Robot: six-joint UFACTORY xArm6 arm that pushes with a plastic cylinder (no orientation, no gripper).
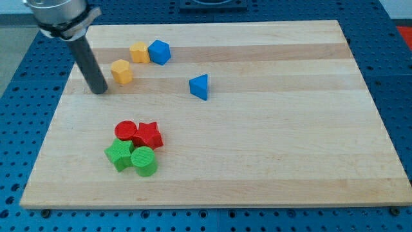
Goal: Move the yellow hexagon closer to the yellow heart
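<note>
A: Far left of the wooden board (270, 161): item one, yellow hexagon (121, 71); item two, yellow heart (139, 52), just beyond it to the right. Which is which is my best reading of the shapes.

B: Status?

A: Near each other, a small gap showing. Judged mostly done; a short nudge left.

B: Arm?

A: Rod upright, my tip (100, 91) on the board just left of the hexagon, apparently not touching. No hand fitted; nothing grasped.

B: Others?

A: Blue hexagon-like block (159, 52) touching the heart's right side; blue triangular block (200, 87) apart.
</note>
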